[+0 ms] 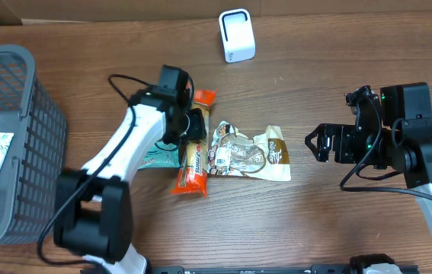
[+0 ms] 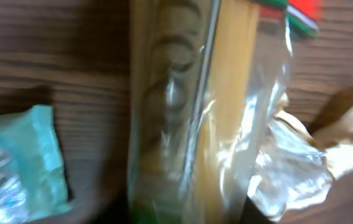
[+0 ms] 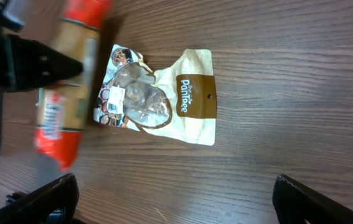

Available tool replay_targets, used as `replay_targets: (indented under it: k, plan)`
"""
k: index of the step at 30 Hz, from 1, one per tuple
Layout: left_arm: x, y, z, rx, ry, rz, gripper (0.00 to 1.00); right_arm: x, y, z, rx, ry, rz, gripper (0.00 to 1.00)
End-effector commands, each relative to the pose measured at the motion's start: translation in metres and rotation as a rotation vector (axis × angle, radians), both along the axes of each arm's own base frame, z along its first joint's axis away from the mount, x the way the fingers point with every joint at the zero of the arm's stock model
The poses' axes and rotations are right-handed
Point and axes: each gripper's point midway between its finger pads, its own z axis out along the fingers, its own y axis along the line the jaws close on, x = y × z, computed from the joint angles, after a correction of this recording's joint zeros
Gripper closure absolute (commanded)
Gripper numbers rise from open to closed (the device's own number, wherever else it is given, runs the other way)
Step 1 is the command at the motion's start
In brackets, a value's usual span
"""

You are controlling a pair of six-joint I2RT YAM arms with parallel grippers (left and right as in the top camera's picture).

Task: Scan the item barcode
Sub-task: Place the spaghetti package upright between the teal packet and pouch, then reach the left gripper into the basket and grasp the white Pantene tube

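Your left gripper [image 1: 193, 124] holds the orange-ended snack pack [image 1: 193, 164] up off the table [image 1: 337, 61]. A teal packet [image 1: 155, 158] lies just to its left, a cream pouch [image 1: 269, 152] to its right, the white scanner [image 1: 236, 35] well beyond. Your right gripper [image 1: 312, 144] hangs spread wide, empty, near the pouch.

From here, the only print I can nearly read is the white lettering on the brown panel [image 3: 193, 96] of the cream pouch [image 3: 195, 62]. It looks like "Panitee", though I'm not sure. The white sticker [image 3: 115, 96] on that pouch is too small to read. Red lettering on the orange-ended packet [image 3: 58, 118] is blurred.
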Motion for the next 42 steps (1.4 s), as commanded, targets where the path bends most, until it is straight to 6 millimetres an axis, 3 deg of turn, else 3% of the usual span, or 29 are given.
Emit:
replay_targets:
  k: [1,3,6,9,13,16,18,21,24,25,26,32,35,37,42]
  plan:
    - [0.015,-0.012,0.016,-0.087,-0.051,0.019,0.34,0.002,0.001,0.004,-0.005,-0.014,0.004,0.00]
    - [0.024,-0.013,0.029,-0.112,-0.088,0.021,0.20,0.001,0.001,0.004,-0.006,-0.012,0.004,0.00]
    - [0.042,-0.009,0.065,-0.118,-0.167,0.026,0.18,0.001,0.000,0.003,-0.006,-0.008,0.004,0.00]
    - [0.057,0.000,0.123,-0.112,-0.275,0.007,0.18,-0.001,0.000,0.002,-0.007,-0.001,0.004,0.00]
    - [0.065,0.031,0.222,-0.052,-0.464,0.022,0.16,-0.003,0.000,0.002,-0.008,0.007,0.004,0.00]
    - [0.056,0.074,0.293,0.051,-0.608,0.096,0.01,-0.003,0.000,0.001,-0.008,0.008,0.004,0.00]
    - [0.039,0.111,0.328,0.132,-0.671,0.193,0.00,-0.003,0.000,0.001,-0.008,0.007,0.004,0.00]
    - [0.015,0.159,0.348,0.230,-0.685,0.320,0.00,-0.003,0.000,0.001,-0.008,0.007,0.004,0.00]
    - [-0.016,0.221,0.346,0.353,-0.625,0.493,0.00,-0.002,0.000,0.002,-0.008,0.006,0.004,0.00]
    - [-0.033,0.254,0.340,0.391,-0.573,0.593,0.00,-0.002,0.000,0.002,-0.008,0.007,0.004,0.00]
    - [-0.042,0.273,0.335,0.407,-0.543,0.650,0.00,-0.003,0.000,0.002,-0.008,0.007,0.004,0.00]
    - [-0.080,0.367,0.295,0.474,-0.407,0.920,0.00,-0.002,0.000,0.002,-0.008,0.006,0.004,0.00]
    - [-0.088,0.398,0.269,0.498,-0.368,0.994,0.00,-0.003,0.000,0.002,-0.008,0.007,0.005,0.00]
    - [-0.083,0.414,0.247,0.509,-0.366,1.006,0.00,-0.003,0.000,0.002,-0.008,0.007,0.005,0.00]
    - [-0.068,0.432,0.181,0.621,-0.318,0.862,0.03,-0.002,-0.002,0.001,-0.024,-0.002,0.015,0.00]
